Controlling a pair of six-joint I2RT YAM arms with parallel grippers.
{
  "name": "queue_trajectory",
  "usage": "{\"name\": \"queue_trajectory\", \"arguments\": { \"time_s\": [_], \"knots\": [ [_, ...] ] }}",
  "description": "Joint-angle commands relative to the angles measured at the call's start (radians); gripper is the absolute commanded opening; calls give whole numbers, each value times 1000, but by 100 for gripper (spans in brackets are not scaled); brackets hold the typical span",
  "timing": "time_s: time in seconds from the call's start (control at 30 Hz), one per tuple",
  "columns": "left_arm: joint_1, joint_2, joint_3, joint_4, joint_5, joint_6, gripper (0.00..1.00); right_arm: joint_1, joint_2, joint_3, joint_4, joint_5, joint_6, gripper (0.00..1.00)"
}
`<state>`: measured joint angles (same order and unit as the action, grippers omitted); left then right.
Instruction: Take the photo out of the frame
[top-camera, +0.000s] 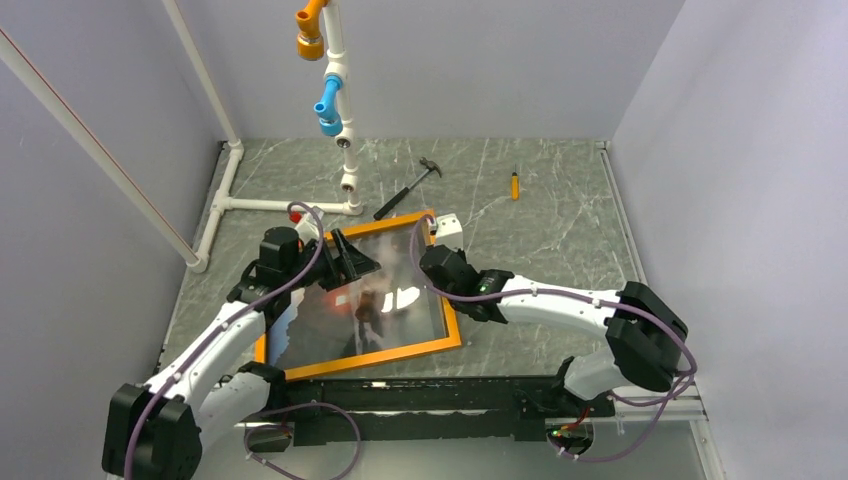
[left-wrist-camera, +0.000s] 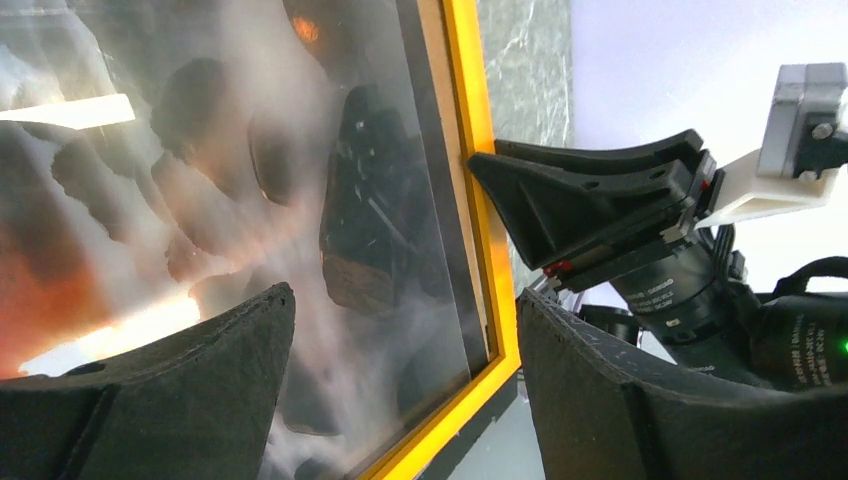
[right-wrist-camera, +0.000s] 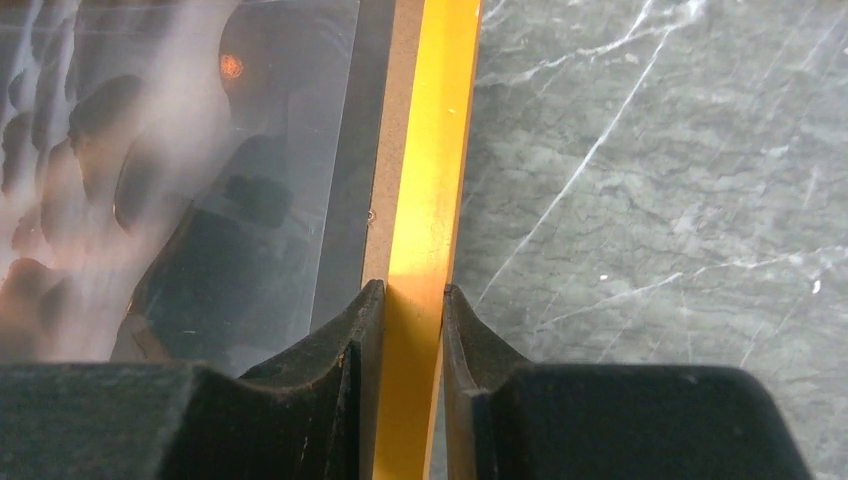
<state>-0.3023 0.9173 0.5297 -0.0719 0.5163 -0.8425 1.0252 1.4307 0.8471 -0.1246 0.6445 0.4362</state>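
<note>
The orange frame (top-camera: 380, 358) lies at the front of the marble table, left of the middle, with the dark photo (top-camera: 370, 310) inside it, orange glow and whitish streaks showing. My right gripper (top-camera: 437, 263) is shut on the frame's right border; the right wrist view shows its jaws (right-wrist-camera: 413, 292) pinching the orange strip (right-wrist-camera: 432, 170) beside the photo (right-wrist-camera: 200, 150). My left gripper (top-camera: 352, 262) hovers over the frame's far left part, open. In the left wrist view its jaws (left-wrist-camera: 405, 295) stand wide apart, straddling the photo (left-wrist-camera: 200, 200) and the orange border (left-wrist-camera: 482, 230), with the right gripper (left-wrist-camera: 590, 200) beyond.
A hammer (top-camera: 410, 187) and a small orange-handled screwdriver (top-camera: 515, 185) lie behind the frame. A white pipe structure (top-camera: 345, 130) with orange and blue fittings stands at the back left. A black rail (top-camera: 450, 395) runs along the near edge. Grey walls enclose the table (top-camera: 560, 240).
</note>
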Motion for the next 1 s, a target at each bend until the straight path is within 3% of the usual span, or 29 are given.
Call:
{"name": "queue_trajectory", "arguments": {
  "time_s": [0.0,0.03,0.13,0.3,0.43,0.57,0.7,0.73,0.8,0.87,0.9,0.97],
  "knots": [
    [4,39,-8,101,75,-17,84,-65,-15,-10,63,-136,19,0],
    [3,43,-15,123,76,-26,84,-86,0,-10,42,-173,32,0],
    [-5,83,-2,148,109,-23,84,-149,21,-30,28,-296,62,13],
    [-121,131,44,117,61,50,86,-210,37,-18,-30,-425,100,47],
    [-215,124,54,37,-29,116,89,-222,7,-5,-127,-478,110,63],
    [-255,135,53,22,-54,121,87,-257,-28,-38,-170,-548,122,64],
    [-319,184,45,116,-62,64,83,-260,-40,-96,-140,-549,101,56],
    [-332,202,44,141,-66,47,81,-259,-37,-106,-127,-560,95,51],
    [-360,242,43,196,-70,11,79,-261,-28,-128,-81,-585,77,31],
    [-385,290,49,252,-65,-21,77,-261,-2,-135,-71,-564,87,24],
    [-396,313,56,272,-63,-33,76,-260,15,-131,-67,-553,86,24],
    [-408,343,67,293,-62,-48,73,-261,59,-102,-74,-534,79,41]
  ]
}}
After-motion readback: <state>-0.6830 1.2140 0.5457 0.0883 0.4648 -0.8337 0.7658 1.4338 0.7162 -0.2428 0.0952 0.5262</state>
